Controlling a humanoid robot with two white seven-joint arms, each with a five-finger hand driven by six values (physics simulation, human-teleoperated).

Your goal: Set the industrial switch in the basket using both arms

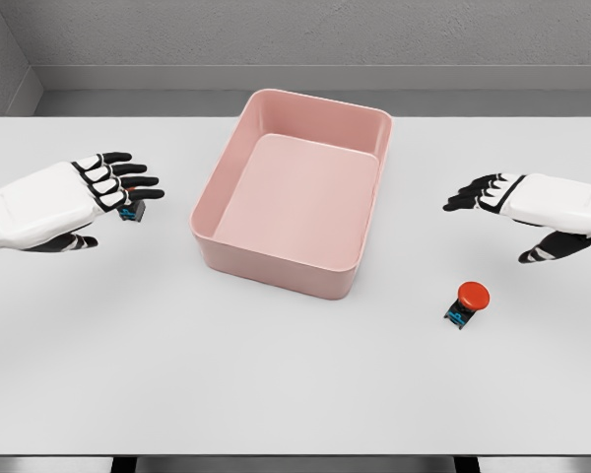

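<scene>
A pink rectangular basket [372, 118] stands in the middle of the white table, with nothing inside it. An industrial switch [468, 303] with a red mushroom button and a black and blue base stands upright at the right front. My right hand [492, 212] hovers above and behind it, fingers spread, holding nothing. On the left, my left hand [113, 202] has its fingers extended over a second small dark switch [131, 211], which is mostly hidden under the fingers. The hand is not closed around it.
The white table [276, 384] runs to a front edge near the bottom of the view. A grey wall rises behind the far edge.
</scene>
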